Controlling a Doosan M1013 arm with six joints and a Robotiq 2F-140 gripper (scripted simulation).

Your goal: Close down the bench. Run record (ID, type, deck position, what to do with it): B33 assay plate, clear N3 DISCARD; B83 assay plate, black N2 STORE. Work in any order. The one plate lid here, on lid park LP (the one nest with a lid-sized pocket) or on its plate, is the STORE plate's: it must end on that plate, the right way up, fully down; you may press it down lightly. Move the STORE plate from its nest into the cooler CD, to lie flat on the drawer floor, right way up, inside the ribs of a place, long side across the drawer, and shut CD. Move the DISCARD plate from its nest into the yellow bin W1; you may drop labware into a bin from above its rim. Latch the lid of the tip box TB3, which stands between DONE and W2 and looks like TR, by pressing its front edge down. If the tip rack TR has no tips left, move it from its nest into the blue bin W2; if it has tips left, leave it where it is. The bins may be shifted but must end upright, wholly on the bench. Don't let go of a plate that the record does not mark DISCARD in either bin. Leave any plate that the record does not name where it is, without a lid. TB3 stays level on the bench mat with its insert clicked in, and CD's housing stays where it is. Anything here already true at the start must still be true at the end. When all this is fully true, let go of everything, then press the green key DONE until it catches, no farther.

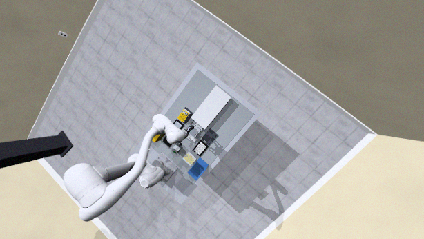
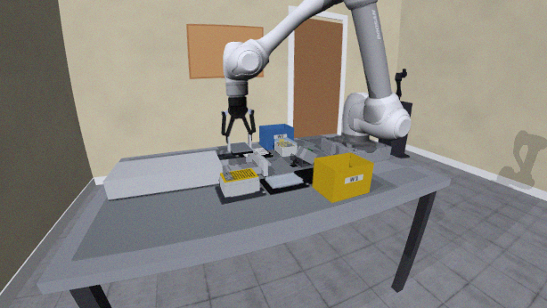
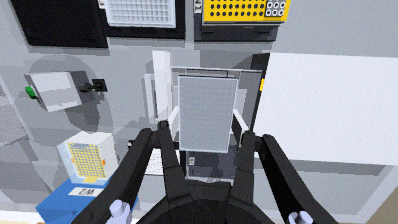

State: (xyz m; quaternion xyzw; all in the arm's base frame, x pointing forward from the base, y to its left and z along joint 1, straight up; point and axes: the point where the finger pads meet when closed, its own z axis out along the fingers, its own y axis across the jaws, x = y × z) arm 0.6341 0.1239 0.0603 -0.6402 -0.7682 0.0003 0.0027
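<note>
Beige walls (image 2: 134, 111), brown door (image 2: 317, 76), grey tiled floor (image 2: 468, 249).

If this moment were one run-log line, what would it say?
gripper: shut on plate lid | lid: held above bench | yellow bin: upright

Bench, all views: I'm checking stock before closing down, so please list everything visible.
table: one, grey, middle of the room
cooler housing: one, pale grey, left on the bench
yellow bin: one, front right
blue bin: one, at the back
tip rack: one, yellow top, in front of the cooler
clear plate: one, in a black nest between tip rack and yellow bin
tip box: one, pale with yellow insert, beside the blue bin
key box: one, grey with a green end
flat grey labware: one, plate or lid unclear, held above the bench
arm: one, white
gripper: one, black, shut on the labware
</note>
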